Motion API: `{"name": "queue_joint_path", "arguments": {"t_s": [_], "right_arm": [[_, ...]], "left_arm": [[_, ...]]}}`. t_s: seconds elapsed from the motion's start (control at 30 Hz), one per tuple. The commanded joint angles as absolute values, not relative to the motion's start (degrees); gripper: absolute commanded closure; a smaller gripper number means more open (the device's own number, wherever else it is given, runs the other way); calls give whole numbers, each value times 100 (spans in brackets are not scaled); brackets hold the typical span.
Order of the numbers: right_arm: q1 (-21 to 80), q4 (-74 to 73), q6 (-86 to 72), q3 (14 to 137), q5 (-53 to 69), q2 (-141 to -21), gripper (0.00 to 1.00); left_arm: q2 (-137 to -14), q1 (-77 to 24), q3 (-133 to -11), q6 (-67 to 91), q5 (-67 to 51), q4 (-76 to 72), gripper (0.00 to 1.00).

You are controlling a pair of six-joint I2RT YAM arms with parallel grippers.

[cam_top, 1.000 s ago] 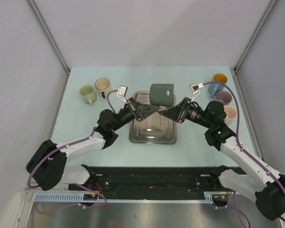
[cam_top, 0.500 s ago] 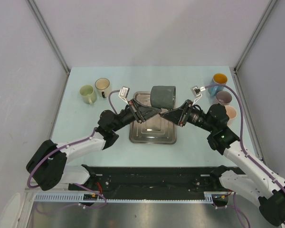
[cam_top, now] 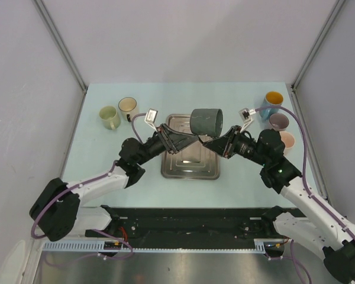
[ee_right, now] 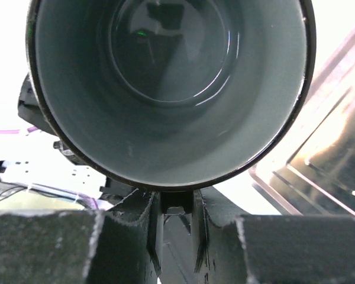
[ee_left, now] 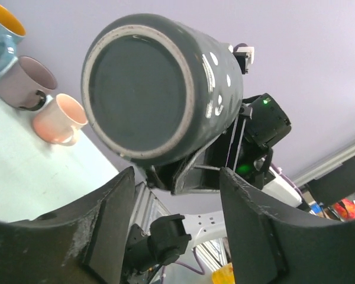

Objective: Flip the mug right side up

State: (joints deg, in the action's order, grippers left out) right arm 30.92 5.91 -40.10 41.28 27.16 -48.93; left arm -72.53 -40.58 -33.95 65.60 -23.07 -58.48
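While right end effector (cam_top: 207, 141) clamps mug (cam_top: 206, 120) over tray (cam_top: 189, 169), left end effector (cam_top: 193, 137) gapes; pale-blue table (cam_top: 100, 147), grey walls (cam_top: 183, 41).

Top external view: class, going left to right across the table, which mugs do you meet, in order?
Pale green mug → cream mug → dark grey mug, held aloft → right-edge mug cluster, its own order unclear.

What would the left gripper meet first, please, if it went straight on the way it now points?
Probably the right gripper, shut on the dark mug, directly ahead of the open left gripper; the mug's base sits just above that line.
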Motion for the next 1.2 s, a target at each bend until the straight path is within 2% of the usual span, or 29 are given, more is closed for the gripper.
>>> {"name": "queue_joint_path", "arguments": {"t_s": [0.0,0.27,0.47,0.73,1.17], "right_arm": [[3067,48,-3464,4903,2076,-4755,100],[3032,-2122,-2805,6280,108,-5351,100],[2901,-3321,-2303,7417,-1660,-6977,100],[1935,-3700,-2215,8427,-1908,-8726,100],[1372,-4280,-2259,10562,-1635,-11214,100]], "left_arm": [[-6479,-3763,-3252,6127,-2119,-5276,34],[-4959,-3445,-3173,4993,-872,-2235,27],[-4211,-3428,-3331,4676,-18,-582,27],[-3736,-3428,-3401,4588,658,833,28],[-3498,-3428,-2997,4535,624,1020,28]]}}
